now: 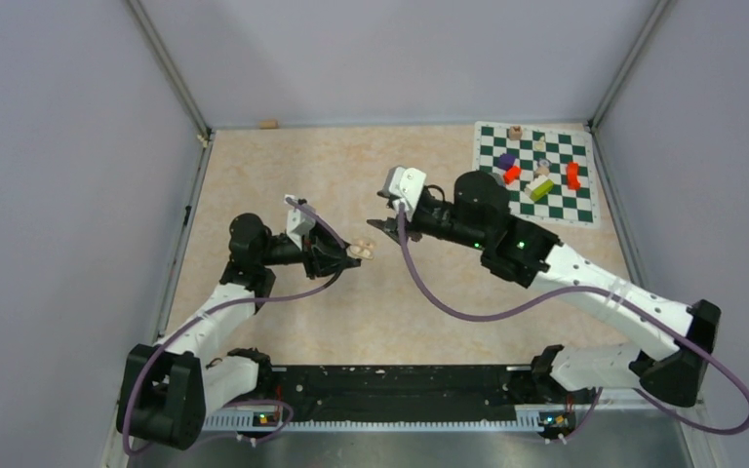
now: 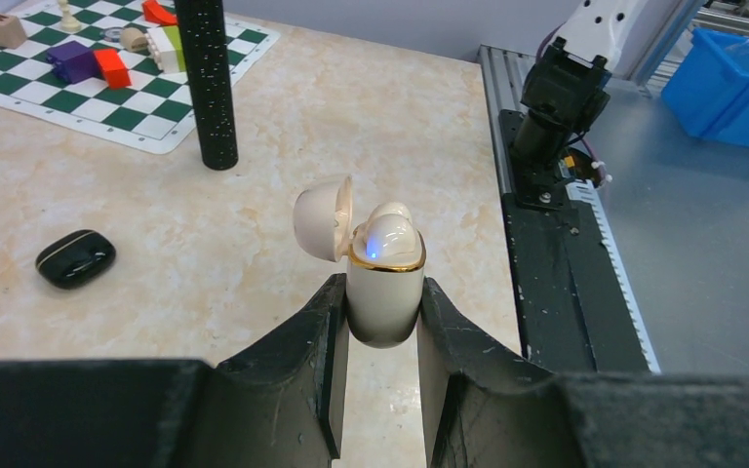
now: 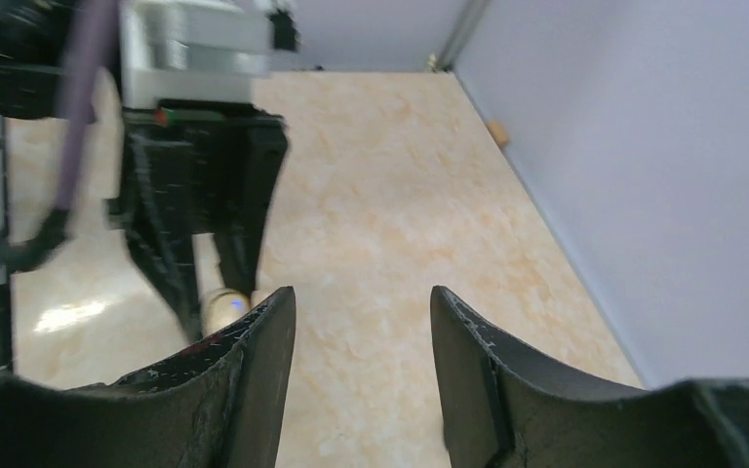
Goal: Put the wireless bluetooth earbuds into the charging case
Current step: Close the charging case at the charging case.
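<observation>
My left gripper [image 2: 382, 285] is shut on a cream charging case [image 2: 383, 310] with a gold rim, held upright above the table. Its lid [image 2: 322, 216] hangs open to the left. Whitish earbuds [image 2: 390, 232] sit in the case top, and a blue light glows there. In the top view the case [image 1: 361, 250] is at the left gripper's tip, with my right gripper [image 1: 383, 211] just beyond it. My right gripper [image 3: 363, 312] is open and empty. The case [image 3: 222, 306] peeks out behind its left finger. A closed black case [image 2: 76, 258] lies on the table. No black earbuds show.
A green-and-white chessboard mat [image 1: 536, 174] with coloured blocks and chess pieces lies at the back right. One black finger of the right gripper [image 2: 207, 83] stands in front of it in the left wrist view. Grey walls enclose the table. A black rail [image 1: 390, 385] runs along the near edge.
</observation>
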